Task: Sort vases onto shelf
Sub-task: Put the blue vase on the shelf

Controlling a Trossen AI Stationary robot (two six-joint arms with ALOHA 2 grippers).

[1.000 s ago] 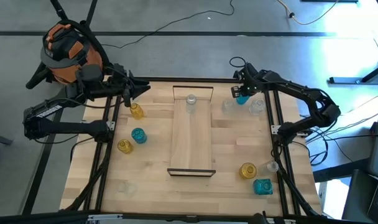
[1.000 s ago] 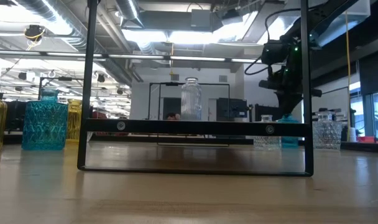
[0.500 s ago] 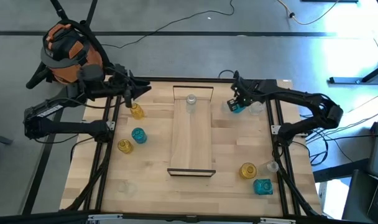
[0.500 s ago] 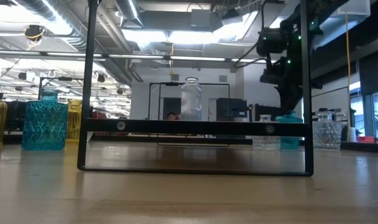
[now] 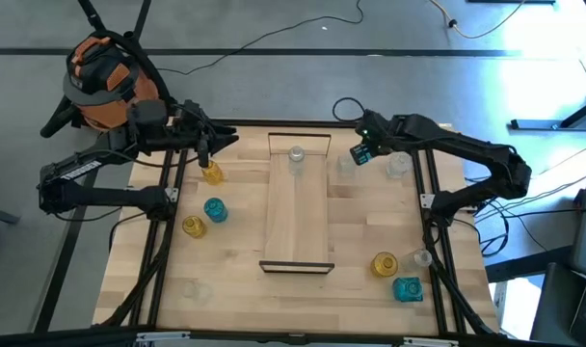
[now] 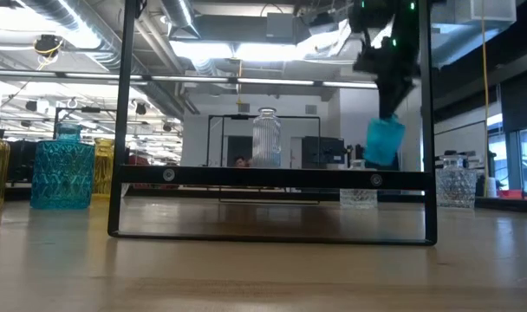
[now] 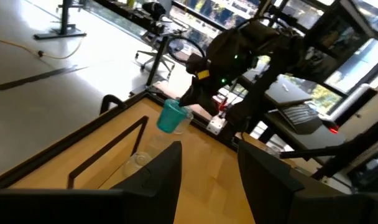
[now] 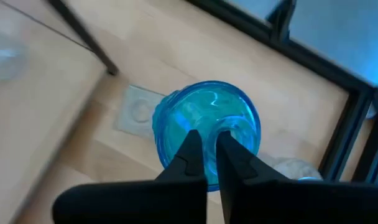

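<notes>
One clear ribbed glass vase (image 5: 296, 154) stands on the long pale wood shelf (image 5: 298, 226) so far, at its 12 o'clock end, so this looks barely started. The right gripper (image 5: 367, 150) is clamped on the neck of a small teal-blue glass vase (image 5: 361, 155), lifted off the tabletop (image 5: 235, 280) just beside the shelf's 1 o'clock corner. The left gripper (image 5: 207, 146) hangs over an amber-yellow glass vase (image 5: 211, 173) around 10 o'clock, fingers parted, holding nothing. Amber, teal and clear vases are scattered on both sides, unsorted.

3 teal vases (image 5: 214, 209), 3 amber (image 5: 385, 263) (clear: unsure)
</notes>
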